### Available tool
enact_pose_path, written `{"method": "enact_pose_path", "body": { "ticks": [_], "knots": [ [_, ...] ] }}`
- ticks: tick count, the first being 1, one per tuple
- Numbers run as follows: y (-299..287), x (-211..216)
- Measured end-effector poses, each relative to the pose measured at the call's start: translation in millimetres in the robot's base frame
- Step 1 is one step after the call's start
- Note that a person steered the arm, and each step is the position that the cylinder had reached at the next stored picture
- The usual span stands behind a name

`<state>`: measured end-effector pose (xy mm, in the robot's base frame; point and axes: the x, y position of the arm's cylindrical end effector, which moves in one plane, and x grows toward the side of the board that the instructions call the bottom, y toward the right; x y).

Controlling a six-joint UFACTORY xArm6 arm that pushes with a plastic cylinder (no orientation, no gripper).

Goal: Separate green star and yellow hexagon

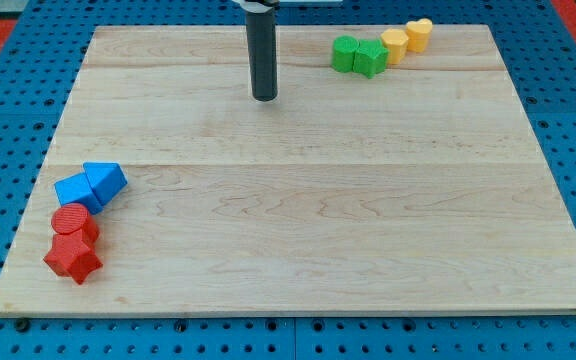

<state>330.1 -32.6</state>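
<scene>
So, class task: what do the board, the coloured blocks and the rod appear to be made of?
Board: pale wood, matt, visible grain and plank seams. Green star and yellow hexagon: probably painted wood or plastic, uniform colour, slight sheen. Rod ending in my tip: dark, smooth, likely metal or plastic.

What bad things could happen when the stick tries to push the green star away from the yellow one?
1. The four blocks at the view's top sit in a tight row: green star touches the yellow hexagon, so one push may drag both along.
2. The row lies near the board's top edge; a push upward could knock the yellow heart off.
3. My tip is to their left, so pushing right would hit the other green block first.
</scene>
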Motion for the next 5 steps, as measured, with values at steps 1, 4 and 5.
{"method": "enact_pose_path", "body": {
  "ticks": [1,4,5],
  "knots": [
    [15.0,0.0],
    [180.3,-26.1],
    [236.0,-54.1]
  ]
}}
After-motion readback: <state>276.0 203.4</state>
